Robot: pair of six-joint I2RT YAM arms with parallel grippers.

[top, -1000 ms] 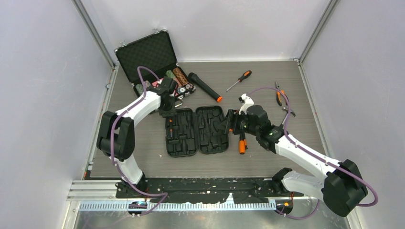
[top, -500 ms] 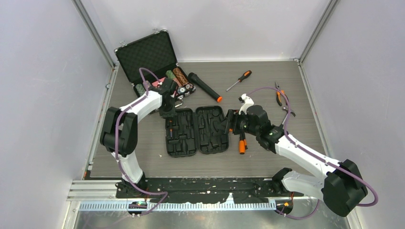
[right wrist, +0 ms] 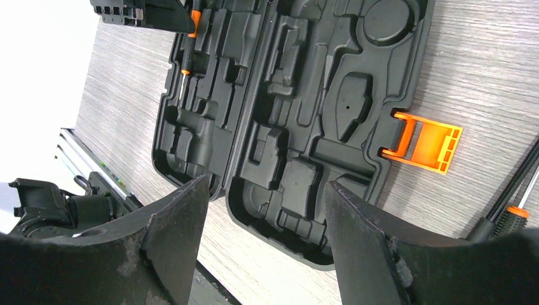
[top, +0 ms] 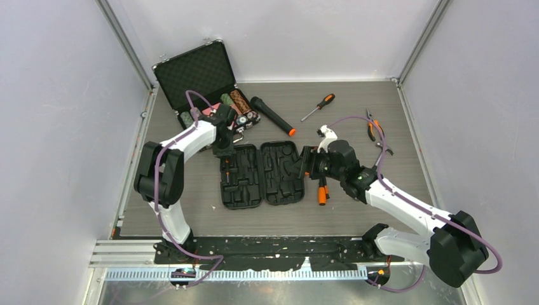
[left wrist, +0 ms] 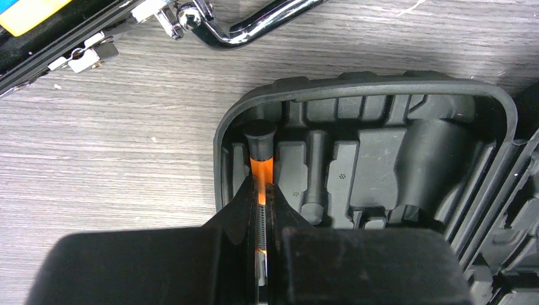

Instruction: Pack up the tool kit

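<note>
Left claw [left wrist: 262, 190]: clamped shut on slim orange-and-black screwdriver [left wrist: 261, 166]; tool lies along the leftmost slot of the tool kit case [top: 262, 173], black cap at the slot's far end.
Right claw [right wrist: 266, 184]: jaws wide, nothing held; hangs over the case's right half, near the orange latch [right wrist: 424, 143].
Case position: mid-desk [top: 356, 210], opened flat, both halves slots-up.
Loose tools: long screwdriver [top: 322, 190] just right of the case under the right arm; second screwdriver [top: 318, 107] and pliers [top: 370, 127] farther back.
Also on the desk: open poker chip case [top: 197, 79] at back left, touching nothing of the kit; black flashlight [top: 272, 115] beside it.
</note>
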